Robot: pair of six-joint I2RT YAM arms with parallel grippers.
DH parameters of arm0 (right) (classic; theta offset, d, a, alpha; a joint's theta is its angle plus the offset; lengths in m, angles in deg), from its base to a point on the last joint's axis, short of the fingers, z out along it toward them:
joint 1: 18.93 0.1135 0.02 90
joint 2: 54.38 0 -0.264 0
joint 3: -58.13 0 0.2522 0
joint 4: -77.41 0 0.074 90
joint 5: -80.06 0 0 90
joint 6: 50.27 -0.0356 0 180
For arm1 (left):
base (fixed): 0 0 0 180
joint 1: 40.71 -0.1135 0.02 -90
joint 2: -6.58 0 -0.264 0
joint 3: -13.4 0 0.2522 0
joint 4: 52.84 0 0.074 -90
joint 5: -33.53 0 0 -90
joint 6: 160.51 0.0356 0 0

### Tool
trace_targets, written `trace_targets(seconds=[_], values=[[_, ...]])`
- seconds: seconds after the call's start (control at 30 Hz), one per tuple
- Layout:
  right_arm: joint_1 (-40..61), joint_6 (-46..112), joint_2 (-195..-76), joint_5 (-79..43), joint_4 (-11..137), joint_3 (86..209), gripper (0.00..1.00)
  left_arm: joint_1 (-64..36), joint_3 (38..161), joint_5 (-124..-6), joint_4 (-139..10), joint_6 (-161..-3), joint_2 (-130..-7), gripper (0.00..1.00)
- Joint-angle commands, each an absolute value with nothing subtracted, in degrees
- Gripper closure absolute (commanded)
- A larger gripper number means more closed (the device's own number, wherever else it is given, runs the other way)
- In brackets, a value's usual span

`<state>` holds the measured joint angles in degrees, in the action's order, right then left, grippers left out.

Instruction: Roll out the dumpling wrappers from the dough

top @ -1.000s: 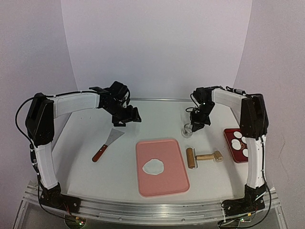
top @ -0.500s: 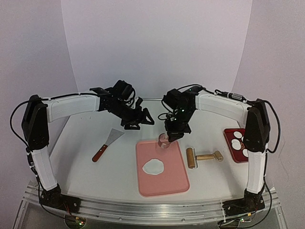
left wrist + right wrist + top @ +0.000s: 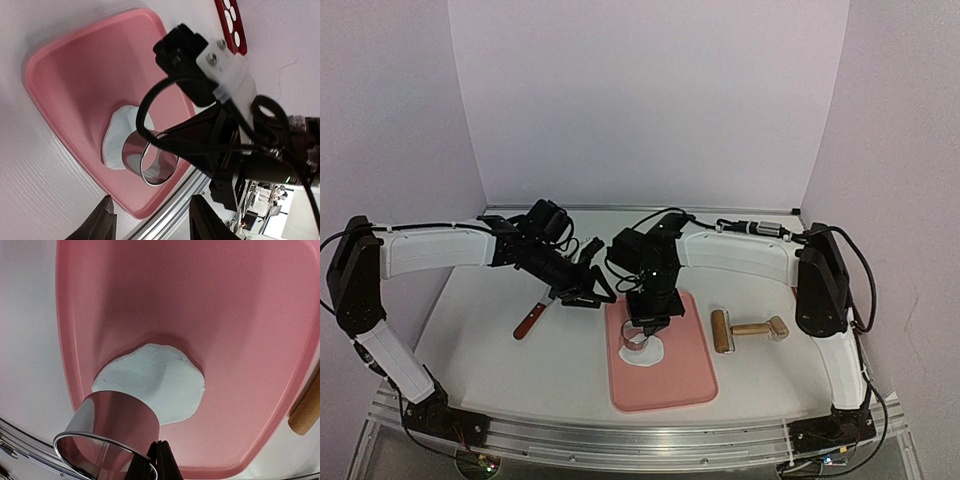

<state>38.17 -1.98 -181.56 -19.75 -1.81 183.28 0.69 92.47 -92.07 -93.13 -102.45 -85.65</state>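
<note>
The dough is a thin, ragged white sheet on the pink tray. My right gripper is shut on the rim of the metal ring cutter. It holds the cutter tilted over the dough's left part, where the cutter hides the dough's near edge. My left gripper hovers by the tray's back left corner. In its wrist view that gripper is open with nothing between its fingers. Round white dumpling wrappers lie in a red tray at the far right.
A wooden rolling pin lies right of the pink tray. A scraper with a wooden handle lies to its left, the blade partly under my left arm. The aluminium rail runs along the near edge.
My right arm has carried the ring cutter from the table's back right to over the dough. My left arm has swung forward to the tray's corner, its jaws narrower.
</note>
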Motion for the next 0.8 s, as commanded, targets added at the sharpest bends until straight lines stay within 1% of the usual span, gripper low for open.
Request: trace_targets(seconds=[0.0,0.17,0.4,0.57,0.67,0.77], values=[[38.2,-7.3,-182.8,-17.5,-3.3,184.8,1.00,0.4,88.0,-95.1,-88.2,-101.1,-81.9,0.54],[38.2,-8.8,-182.9,-17.5,-2.7,184.5,1.00,0.4,84.9,-95.2,-84.1,-102.4,-81.8,0.53],[38.2,-10.0,-182.9,-16.1,-2.4,183.5,1.00,0.6,86.2,-94.1,-78.9,-106.1,-87.2,0.60],[38.2,-10.2,-183.6,-15.4,-2.4,183.4,1.00,0.8,87.1,-94.6,-77.8,-106.3,-89.8,0.63],[38.2,-10.1,-184.3,-15.6,-2.5,183.8,1.00,1.2,87.6,-95.2,-77.6,-106.4,-91.1,0.66],[38.1,-9.8,-184.8,-16.1,-2.5,183.8,1.00,1.6,87.8,-95.2,-77.6,-106.5,-91.7,0.67]])
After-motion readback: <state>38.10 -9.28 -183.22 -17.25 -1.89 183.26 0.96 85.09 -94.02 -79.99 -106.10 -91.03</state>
